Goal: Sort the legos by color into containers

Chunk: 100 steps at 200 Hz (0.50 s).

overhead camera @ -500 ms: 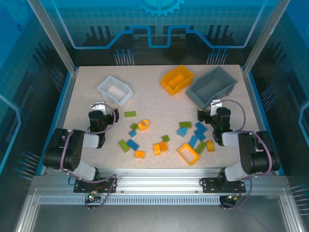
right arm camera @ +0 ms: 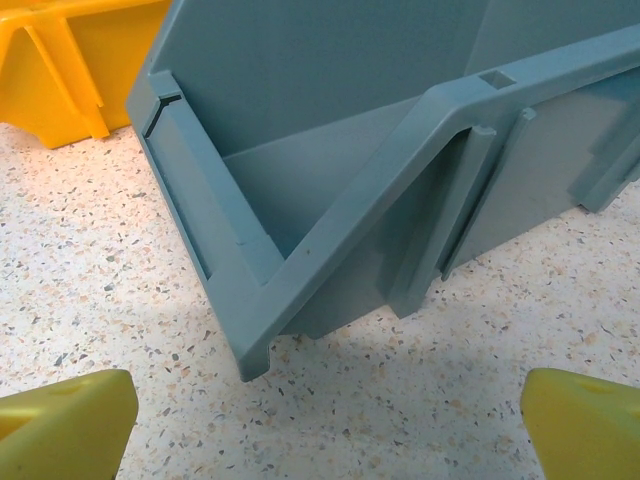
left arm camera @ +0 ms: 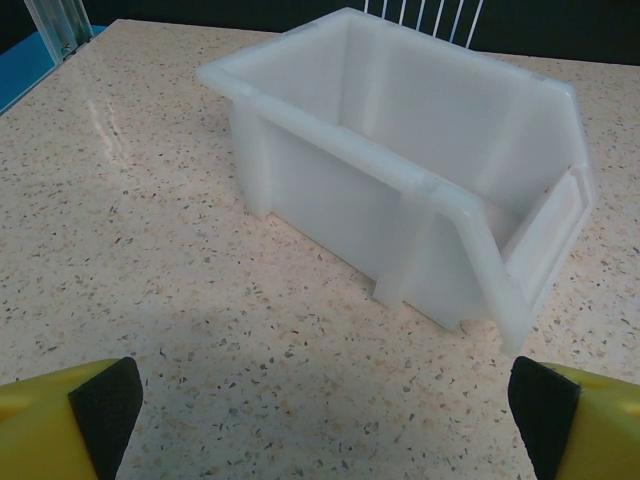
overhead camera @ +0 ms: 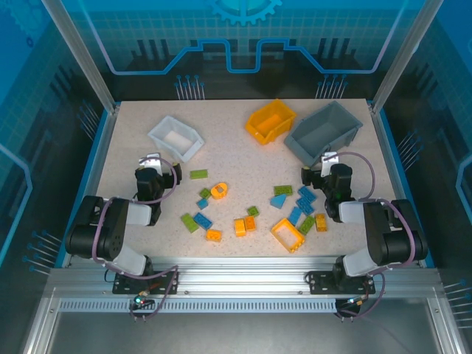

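Left tool [left arm camera: 325, 415] released, empty, facing white bin [left arm camera: 330, 190] left of orange bin [overhead camera: 271, 122]; right tool [right arm camera: 330, 415] released, empty, facing grey bin [right arm camera: 330, 100] right of orange bin; legos [overhead camera: 243, 225] scattered on desk [overhead camera: 236, 158], near side of orange bin

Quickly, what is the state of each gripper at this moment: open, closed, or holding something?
Left gripper: open, holding nothing, facing the white bin.
Right gripper: open, holding nothing, facing the grey bin.
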Motion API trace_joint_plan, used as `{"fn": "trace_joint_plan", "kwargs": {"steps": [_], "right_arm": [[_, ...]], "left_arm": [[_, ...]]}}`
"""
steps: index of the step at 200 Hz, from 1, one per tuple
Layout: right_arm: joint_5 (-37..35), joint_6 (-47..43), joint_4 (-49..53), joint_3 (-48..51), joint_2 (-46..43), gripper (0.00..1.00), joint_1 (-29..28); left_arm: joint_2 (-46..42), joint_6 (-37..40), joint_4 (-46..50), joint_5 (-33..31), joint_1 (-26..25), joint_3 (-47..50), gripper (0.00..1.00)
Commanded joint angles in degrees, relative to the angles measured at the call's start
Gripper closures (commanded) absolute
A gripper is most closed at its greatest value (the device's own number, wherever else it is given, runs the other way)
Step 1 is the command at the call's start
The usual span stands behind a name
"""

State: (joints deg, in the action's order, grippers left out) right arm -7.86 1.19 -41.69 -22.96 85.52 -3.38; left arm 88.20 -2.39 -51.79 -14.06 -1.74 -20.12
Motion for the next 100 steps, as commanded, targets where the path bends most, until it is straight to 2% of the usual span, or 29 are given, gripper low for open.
{"fn": "trace_joint_plan", "kwargs": {"steps": [1,60,72,86,100], "right_arm": [[0.74,-0.75,-2.34,-1.33,0.62,0.0,-0.67],[0.96,-0.75,-2.51,-1.22,0.57,0.0,-0.68],[0.62,-0.37,-1.6,-1.53,-0.1,0.0,-0.44],[0.29,-0.01,1.9,-1.9,-3.23,0.0,-0.3],[-2.89,0.3,6.51,-2.42,-7.58,0.0,-0.63]], "left_arm": [[0.66,1.43,-2.0,0.27,-0.37,-1.21,0.01],[0.66,1.42,-1.99,0.27,-0.32,-1.12,0.01],[0.4,1.21,-4.52,-0.35,-0.39,0.27,0.01],[-3.59,1.54,-8.44,-2.25,-1.05,4.04,0.01],[-11.57,3.85,-5.61,-4.49,-3.22,5.69,0.01]]}}
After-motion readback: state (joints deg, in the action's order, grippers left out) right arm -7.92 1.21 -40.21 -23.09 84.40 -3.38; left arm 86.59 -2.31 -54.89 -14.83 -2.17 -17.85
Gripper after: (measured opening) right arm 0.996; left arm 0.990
